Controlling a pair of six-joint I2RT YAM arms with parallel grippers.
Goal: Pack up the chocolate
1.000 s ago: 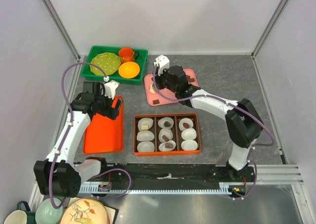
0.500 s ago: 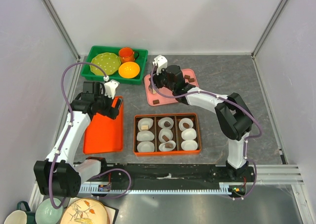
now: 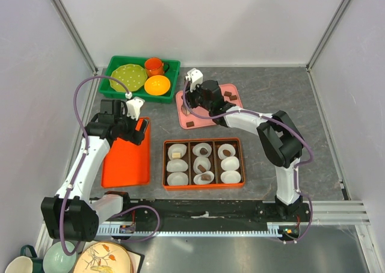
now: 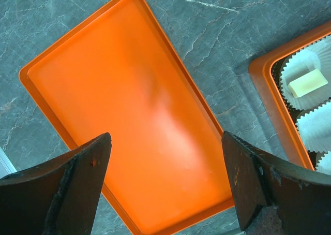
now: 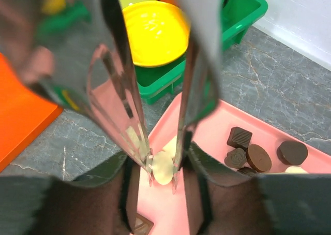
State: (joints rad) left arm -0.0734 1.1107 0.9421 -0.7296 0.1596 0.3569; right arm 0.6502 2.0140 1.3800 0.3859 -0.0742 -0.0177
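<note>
My right gripper (image 5: 160, 161) is shut on metal tongs (image 5: 121, 79). The tong tips clasp a cream oval chocolate (image 5: 163, 167) on the left part of the pink tray (image 5: 217, 142). Dark chocolate pieces (image 5: 239, 137) lie further right on that tray. In the top view the right gripper (image 3: 191, 106) is over the pink tray (image 3: 231, 92). The orange box (image 3: 203, 142) holds white paper cups, several of them with chocolate in. My left gripper (image 4: 165, 183) is open and empty above the orange lid (image 4: 129, 116); it also shows in the top view (image 3: 139, 131).
A green bin (image 3: 114, 86) at the back left holds a green plate, an orange cup and a yellow bowl (image 5: 154, 33). The orange lid (image 3: 123, 165) lies left of the box. Cups and a plate stand off the table at the near left.
The right arm has folded and shifted its gripper slightly left over the pink tray. The left arm has not moved.
</note>
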